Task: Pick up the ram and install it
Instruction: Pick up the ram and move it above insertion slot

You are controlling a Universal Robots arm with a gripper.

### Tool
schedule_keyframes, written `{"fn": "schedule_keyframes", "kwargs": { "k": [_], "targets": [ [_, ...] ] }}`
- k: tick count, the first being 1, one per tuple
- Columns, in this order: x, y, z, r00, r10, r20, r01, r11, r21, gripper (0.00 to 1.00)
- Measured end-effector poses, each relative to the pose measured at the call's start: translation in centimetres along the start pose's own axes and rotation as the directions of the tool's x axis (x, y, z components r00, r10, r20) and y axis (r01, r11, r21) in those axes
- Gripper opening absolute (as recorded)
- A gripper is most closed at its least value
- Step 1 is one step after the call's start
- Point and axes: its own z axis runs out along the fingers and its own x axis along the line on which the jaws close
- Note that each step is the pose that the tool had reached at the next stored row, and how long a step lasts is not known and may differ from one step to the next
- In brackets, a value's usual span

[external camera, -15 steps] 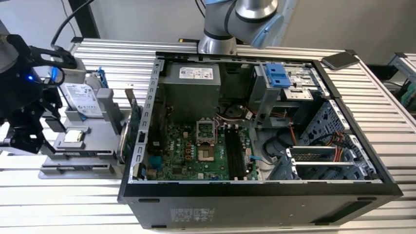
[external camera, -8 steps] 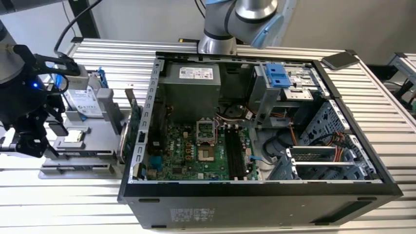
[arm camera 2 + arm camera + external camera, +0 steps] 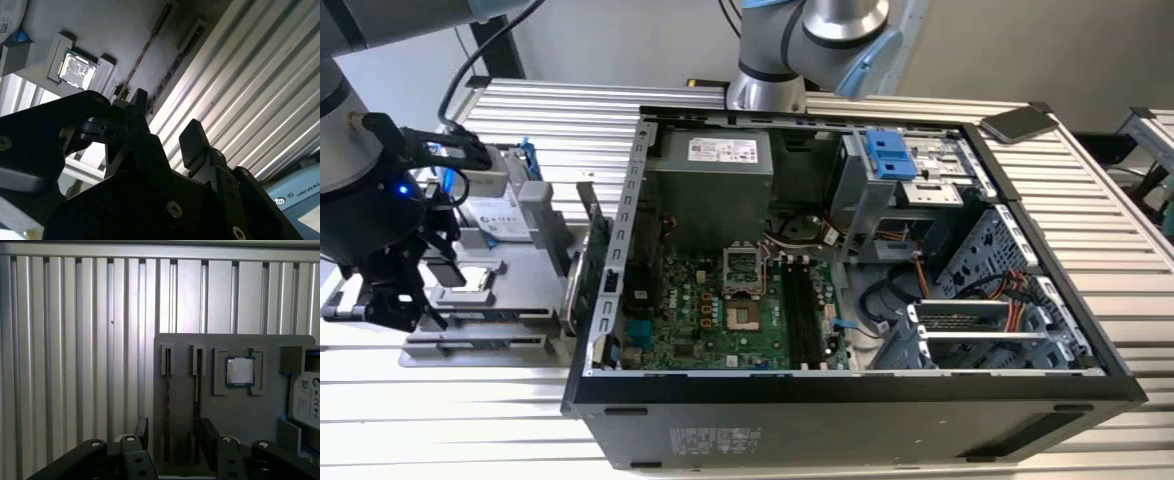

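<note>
Two ram sticks stand on edge in the slots of a grey parts tray (image 3: pixel 235 415). One ram stick (image 3: pixel 167 410) (image 3: pixel 145 50) and its neighbour (image 3: pixel 197 400) (image 3: pixel 172 67) appear as thin dark lines. My gripper (image 3: pixel 174 437) (image 3: pixel 167 122) hovers above the tray, open, with nothing between its black fingers (image 3: pixel 141 432). In the first wrist view both sticks lie between the two fingers. In the exterior view the gripper (image 3: pixel 407 295) hangs over the tray (image 3: pixel 467 345), to the left of the open computer case (image 3: pixel 854 385). The green board's long black slots (image 3: pixel 807 310) lie inside the case.
A processor chip (image 3: pixel 240 371) (image 3: pixel 75 67) sits in a tray pocket beside the sticks. A boxed drive (image 3: pixel 500 215) stands at the tray's far side. The ribbed metal table (image 3: pixel 75 365) extends around the tray. A second arm's base (image 3: pixel 767 85) stands behind the case.
</note>
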Motion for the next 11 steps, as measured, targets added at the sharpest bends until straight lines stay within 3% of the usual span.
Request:
{"fn": "schedule_keyframes", "kwargs": {
  "k": [11],
  "targets": [
    [0.03,-0.10,1.41,0.9998,0.018,-0.0005,-0.018,0.9998,0.0003,1.00]
  ]
}}
